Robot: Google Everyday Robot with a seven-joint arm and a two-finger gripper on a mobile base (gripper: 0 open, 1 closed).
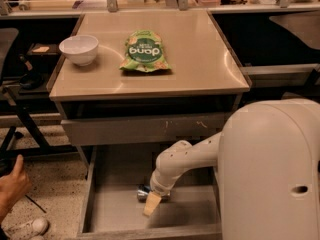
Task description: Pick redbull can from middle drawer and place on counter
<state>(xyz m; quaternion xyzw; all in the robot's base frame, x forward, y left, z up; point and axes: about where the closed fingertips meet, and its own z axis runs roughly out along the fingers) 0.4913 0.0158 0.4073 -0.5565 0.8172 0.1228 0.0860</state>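
1. The middle drawer [114, 211] stands open below a scratched grey drawer front [125, 130].
2. The redbull can [143, 194] lies on its side on the drawer's floor, about midway between the drawer's 2 side walls.
3. Its long axis seems to run left to right, roughly parallel to the drawer's front edge. 1 shiny end points at the drawer's left wall, and the other end shows just right of the gripper.
4. The gripper [152, 204] is down inside the drawer, over the can's middle. I cannot tell whether it is spread, pressed together or pinching the can.
5. Above the drawer, the counter [200, 64] carries a white bowl [79, 49] and a green snack bag [144, 51].
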